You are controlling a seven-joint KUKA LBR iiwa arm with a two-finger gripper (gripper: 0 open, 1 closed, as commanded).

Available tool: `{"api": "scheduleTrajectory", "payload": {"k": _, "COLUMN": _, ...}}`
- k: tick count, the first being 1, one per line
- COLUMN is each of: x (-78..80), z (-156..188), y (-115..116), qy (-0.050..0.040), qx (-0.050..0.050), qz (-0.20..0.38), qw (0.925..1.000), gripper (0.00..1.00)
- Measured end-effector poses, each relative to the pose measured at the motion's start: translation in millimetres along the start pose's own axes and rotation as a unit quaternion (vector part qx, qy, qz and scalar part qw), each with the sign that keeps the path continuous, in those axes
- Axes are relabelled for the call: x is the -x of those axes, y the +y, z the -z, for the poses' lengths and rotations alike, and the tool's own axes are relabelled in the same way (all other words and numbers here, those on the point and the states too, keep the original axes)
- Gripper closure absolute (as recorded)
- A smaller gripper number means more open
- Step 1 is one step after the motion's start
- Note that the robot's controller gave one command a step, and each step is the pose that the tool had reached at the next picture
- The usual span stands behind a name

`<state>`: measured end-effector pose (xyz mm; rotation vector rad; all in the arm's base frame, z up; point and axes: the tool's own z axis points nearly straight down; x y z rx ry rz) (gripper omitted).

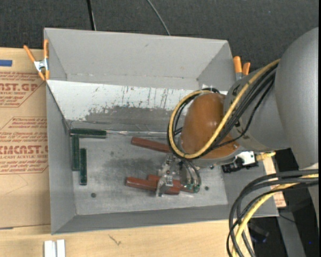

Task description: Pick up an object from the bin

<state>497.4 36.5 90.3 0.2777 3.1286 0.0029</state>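
Observation:
My gripper (170,183) is low in the bin's front right part, its fingers down on a reddish-brown bar (142,183) that lies flat on the floor. The bar's right end sits at the fingertips; I cannot tell whether they clasp it. A second reddish-brown stick (148,143) lies slanted just behind the gripper, partly hidden under the arm's orange cover.
Dark green strips lie at the bin's left: one (88,134) along the back wall, two (75,153) (83,166) running toward the front. The arm with its orange cover and looped cables hangs over the bin's right side.

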Motion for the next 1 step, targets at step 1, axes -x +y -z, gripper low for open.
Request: {"api": "scheduleTrajectory", "payload": {"k": 1, "x": 0.5, "z": 11.1, "y": 0.2, "qy": 0.0005, "qx": 0.000, "qz": 0.000, "qw": 1.0000, "gripper": 1.00}}
